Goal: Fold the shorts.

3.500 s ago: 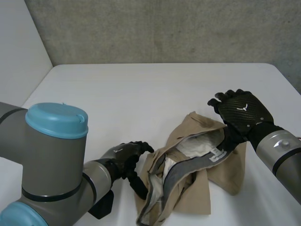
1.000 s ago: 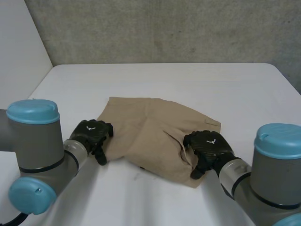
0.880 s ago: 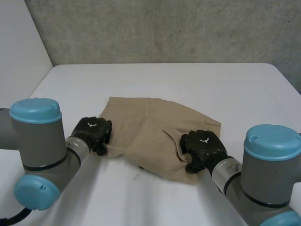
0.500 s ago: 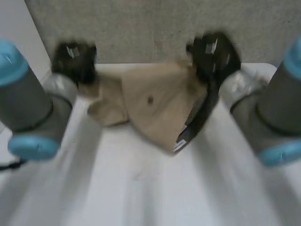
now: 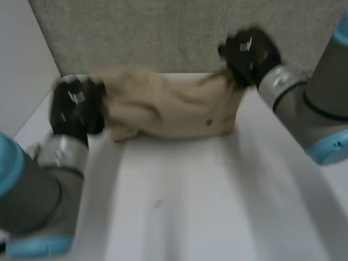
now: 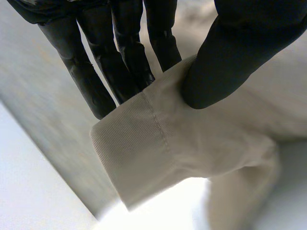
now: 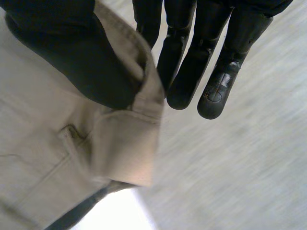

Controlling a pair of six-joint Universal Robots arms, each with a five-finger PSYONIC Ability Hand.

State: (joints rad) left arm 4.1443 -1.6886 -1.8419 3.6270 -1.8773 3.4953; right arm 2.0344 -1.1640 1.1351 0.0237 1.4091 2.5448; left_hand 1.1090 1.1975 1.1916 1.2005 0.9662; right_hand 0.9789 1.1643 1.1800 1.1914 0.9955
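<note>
The tan shorts [image 5: 174, 109] hang stretched between both hands above the far half of the white table [image 5: 217, 206]. My left hand [image 5: 76, 109] pinches the left end; in the left wrist view the thumb [image 6: 230, 52] presses a hemmed edge [image 6: 158, 143] against the fingers [image 6: 120, 57]. My right hand [image 5: 250, 51] is raised higher at the right end. In the right wrist view its thumb [image 7: 72, 57] clamps the waistband corner [image 7: 129, 139] against the fingers [image 7: 192, 62]. The cloth sags slightly between the two grips.
A grey wall [image 5: 163, 32] stands behind the table's far edge. A paler wall [image 5: 22, 70] borders the left side. Both arms reach forward along the table's sides, the left arm [image 5: 38, 185] low and the right arm [image 5: 304, 98] high.
Both hands closed on the shorts lying flat, then lifted them off the table and away from me. Since half a second ago the left hand has dropped and the cloth is pulled wider.
</note>
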